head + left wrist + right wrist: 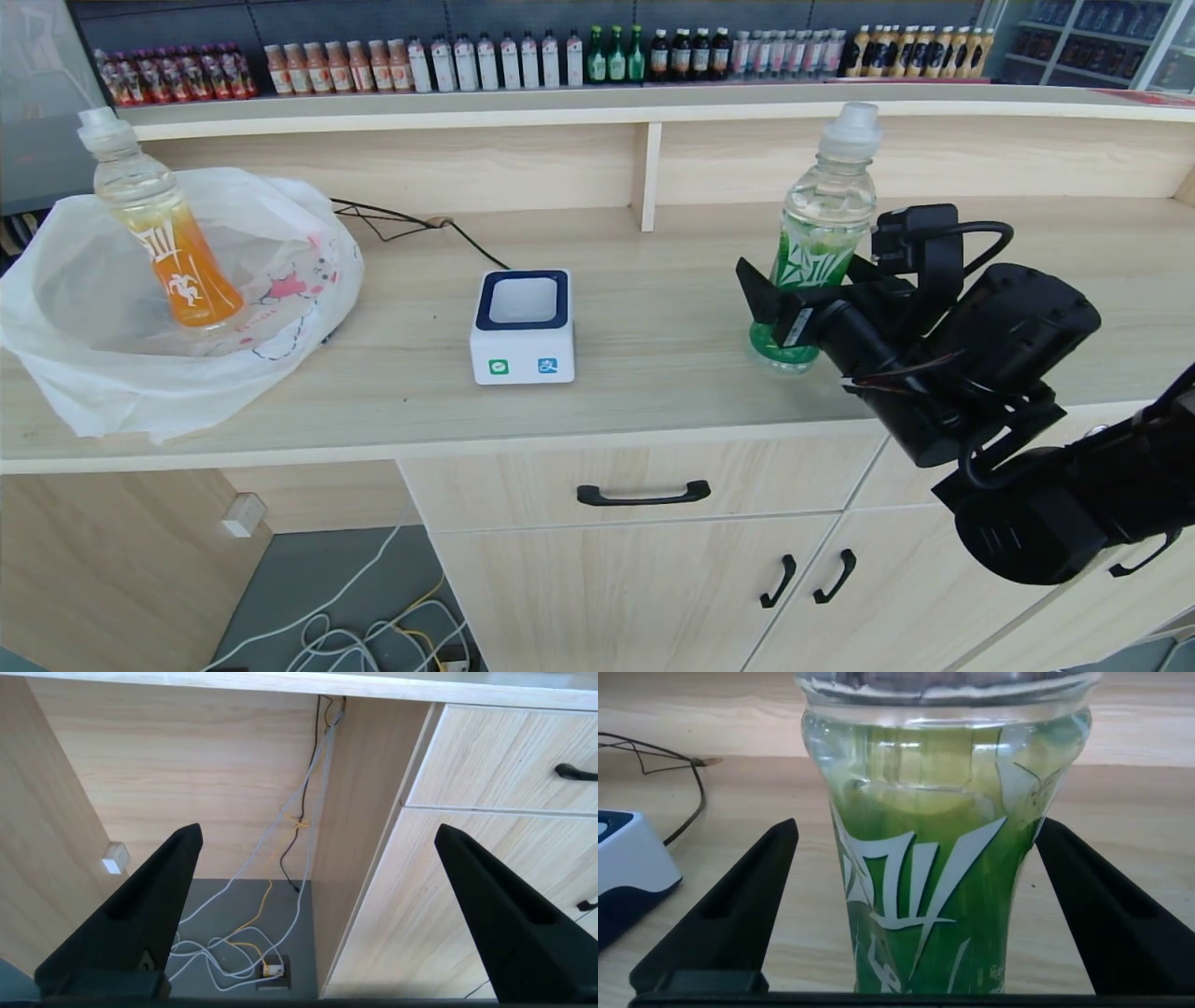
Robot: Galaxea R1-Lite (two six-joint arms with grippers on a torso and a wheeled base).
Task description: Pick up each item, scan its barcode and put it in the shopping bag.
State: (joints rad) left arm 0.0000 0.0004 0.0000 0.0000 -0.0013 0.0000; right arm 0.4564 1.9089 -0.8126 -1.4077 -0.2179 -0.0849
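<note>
Two bottles stand on the counter [653, 373]: orange bottle [177, 261] in the bag [93, 383], green bottle [826, 233] between spread fingers of the right gripper [803, 285], perhaps untouched. Between them sits the scanner [523, 327]. Before the cabinet [392, 915] the left gripper [318, 835] gapes empty. Behind, drinks [523, 61] line the shelf [467, 99].

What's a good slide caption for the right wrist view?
Open right gripper straddles the green bottle standing on the counter, scanner nearby.
</note>
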